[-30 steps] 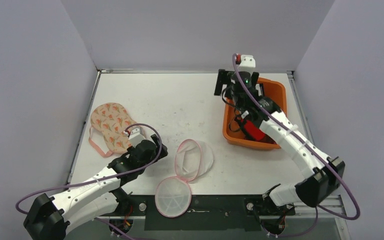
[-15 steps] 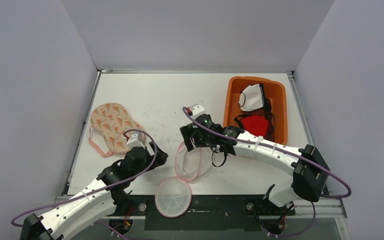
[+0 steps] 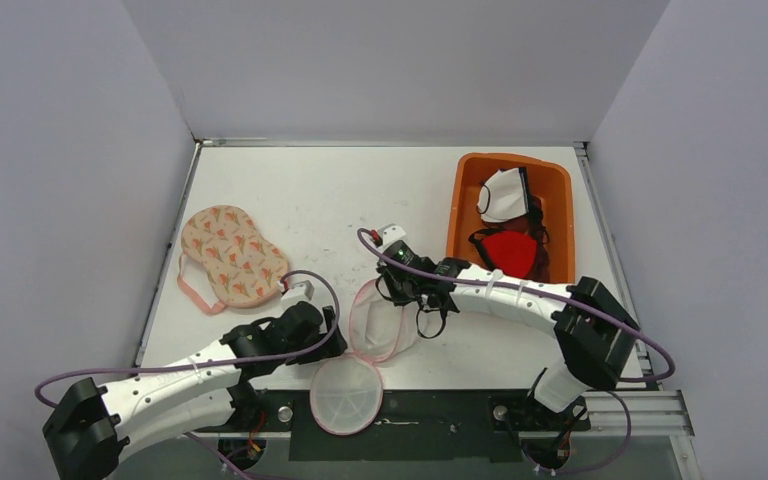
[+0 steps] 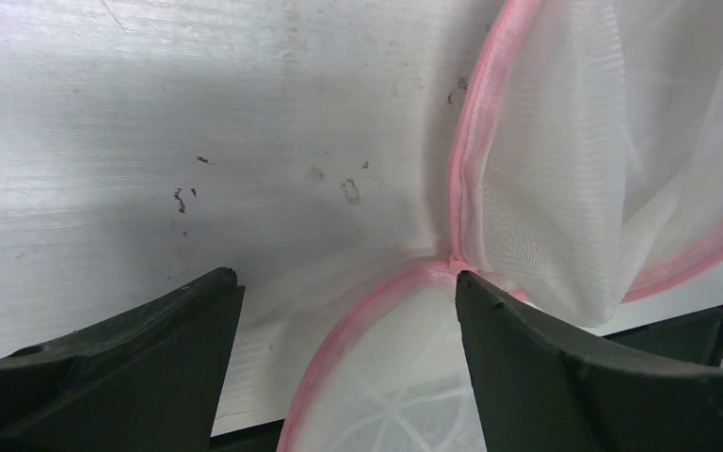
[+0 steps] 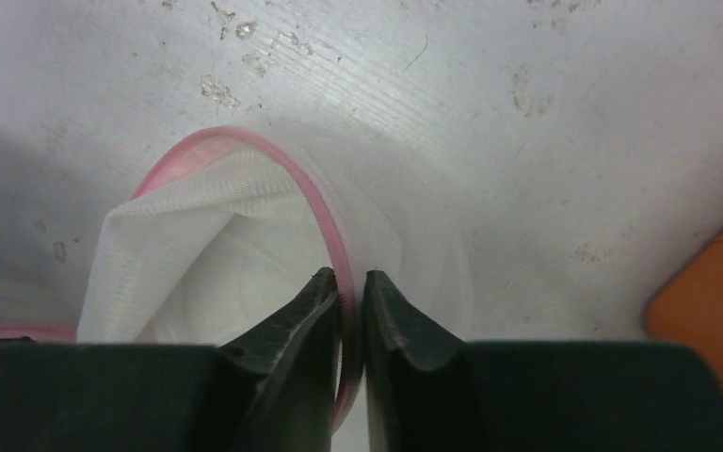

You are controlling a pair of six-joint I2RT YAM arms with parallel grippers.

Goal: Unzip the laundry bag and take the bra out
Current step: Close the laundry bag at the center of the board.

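Clerk: Items, largest first?

Keeper: Listed: table [image 3: 360, 190], white and scuffed; orange bin [image 3: 510, 158] at 2 o'clock on it, with a white garment and a red one inside; patterned bra [image 3: 228, 255], laid flat at 9 o'clock, outside the bag, long axis from 10 to 4 o'clock; laundry bag [image 3: 347, 395], pink-edged mesh, at 6 o'clock by the arm bases, spread open in two round halves lined from 1 to 7 o'clock. Nothing is made out inside it.

Clerk: Grippers?

Keeper: Listed: left gripper [image 4: 346, 282], held wide, one finger to each side of the hinge [image 4: 452, 262] joining the halves; right gripper [image 5: 351, 282], pinched narrow on the pink rim [image 5: 315, 202] of the upper half.

Clerk: Relation to be noted?

Keeper: The bra is placed at 10 o'clock from the left gripper, well apart. That arm is judged the nearer. Unzipping is judged done.

Clerk: Differences between views?

Keeper: The rim clamped between the fingers is shown only by the right wrist view. The hinge, off-centre against one finger, is shown only by the left wrist view. The bra is shown by the top view alone.
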